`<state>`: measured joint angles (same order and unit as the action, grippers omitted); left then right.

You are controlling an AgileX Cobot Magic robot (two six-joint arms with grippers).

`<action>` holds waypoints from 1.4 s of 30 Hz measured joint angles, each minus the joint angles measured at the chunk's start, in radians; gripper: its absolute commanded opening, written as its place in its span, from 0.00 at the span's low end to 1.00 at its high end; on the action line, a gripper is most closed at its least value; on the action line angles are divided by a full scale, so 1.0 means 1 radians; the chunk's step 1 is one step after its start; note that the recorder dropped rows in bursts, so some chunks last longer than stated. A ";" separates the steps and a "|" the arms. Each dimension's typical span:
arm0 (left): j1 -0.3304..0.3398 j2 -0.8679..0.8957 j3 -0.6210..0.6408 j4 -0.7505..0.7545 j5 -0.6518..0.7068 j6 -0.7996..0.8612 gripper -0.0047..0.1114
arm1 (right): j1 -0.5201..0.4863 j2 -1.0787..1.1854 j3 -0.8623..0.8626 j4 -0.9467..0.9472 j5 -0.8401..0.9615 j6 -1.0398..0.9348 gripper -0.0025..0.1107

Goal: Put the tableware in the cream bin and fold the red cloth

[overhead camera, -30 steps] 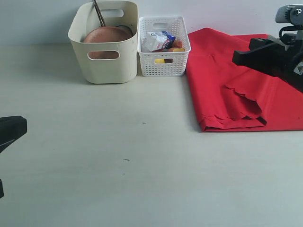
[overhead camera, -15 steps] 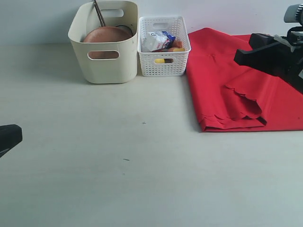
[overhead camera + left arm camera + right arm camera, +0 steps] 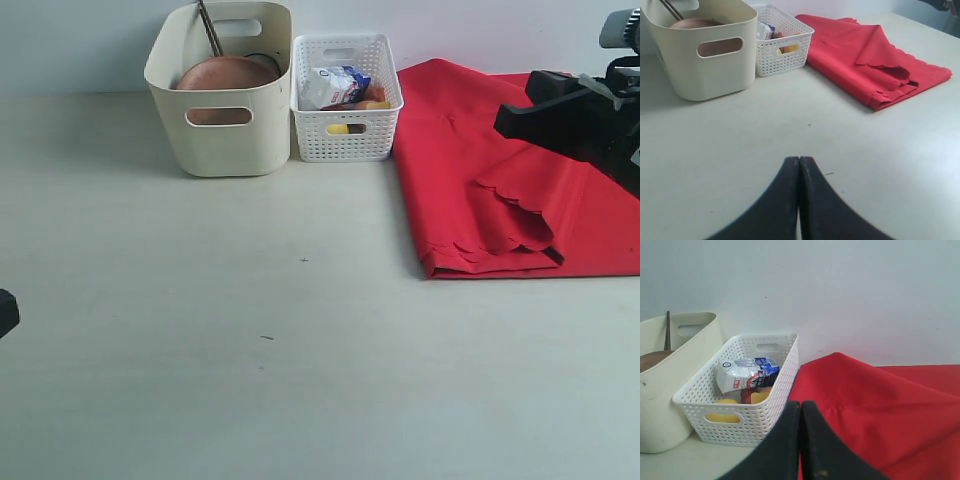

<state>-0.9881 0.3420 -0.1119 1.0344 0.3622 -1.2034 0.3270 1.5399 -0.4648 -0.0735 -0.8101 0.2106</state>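
The cream bin (image 3: pixel 225 145) stands at the back left and holds the round brown plate (image 3: pixel 226 72), with dark thin sticks (image 3: pixel 209 28) leaning out of it. The red cloth (image 3: pixel 450 180) lies folded at the right, a scalloped edge on top. My right gripper (image 3: pixel 499 122) hovers shut above the cloth's far part; in its wrist view the shut jaws (image 3: pixel 801 403) are over the cloth (image 3: pixel 880 405). Only a dark tip of my left gripper (image 3: pixel 5 312) shows at the left edge. Its wrist view has it (image 3: pixel 799 159) shut and empty above bare table, facing bin (image 3: pixel 715 65) and cloth (image 3: pixel 860 55).
A white lattice basket (image 3: pixel 346 125) with a white plastic packet and yellow food stands between the bin and the cloth, touching neither gripper. The pale table (image 3: pixel 300 330) stretches bare in front of them. A wall runs behind.
My left gripper has drawn back to the left, almost out of the exterior view. The right arm shifted slightly to the right, then held still. Both stay shut.
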 measured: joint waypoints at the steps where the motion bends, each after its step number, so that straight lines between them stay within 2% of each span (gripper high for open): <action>1: 0.000 -0.018 0.011 0.000 0.000 0.004 0.05 | 0.000 0.000 0.000 0.000 0.000 0.000 0.02; 7: 0.055 -0.134 0.072 0.003 0.000 0.016 0.05 | 0.000 0.000 0.000 0.000 0.001 0.001 0.02; 13: 0.187 -0.234 0.109 0.019 -0.003 0.019 0.05 | 0.000 0.000 0.000 0.000 0.001 0.002 0.02; 19: 0.389 -0.309 0.109 0.019 -0.029 0.019 0.05 | 0.000 0.000 0.000 0.000 0.003 0.002 0.02; 23: 0.560 -0.329 0.109 0.019 -0.033 0.019 0.05 | 0.000 0.000 0.000 0.000 0.003 0.002 0.02; 29: 0.778 -0.335 0.109 0.021 -0.054 0.020 0.05 | 0.000 0.000 0.000 0.000 0.003 0.002 0.02; 38: 0.978 -0.335 0.109 -0.017 -0.202 0.021 0.05 | 0.000 0.000 0.000 0.000 0.003 0.002 0.02; 42: 1.017 -0.335 0.109 -0.017 -0.240 0.024 0.05 | 0.000 0.000 0.000 0.000 0.003 0.002 0.02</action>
<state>0.0284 0.0065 -0.0029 1.0179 0.1225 -1.1789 0.3270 1.5399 -0.4648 -0.0735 -0.8074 0.2129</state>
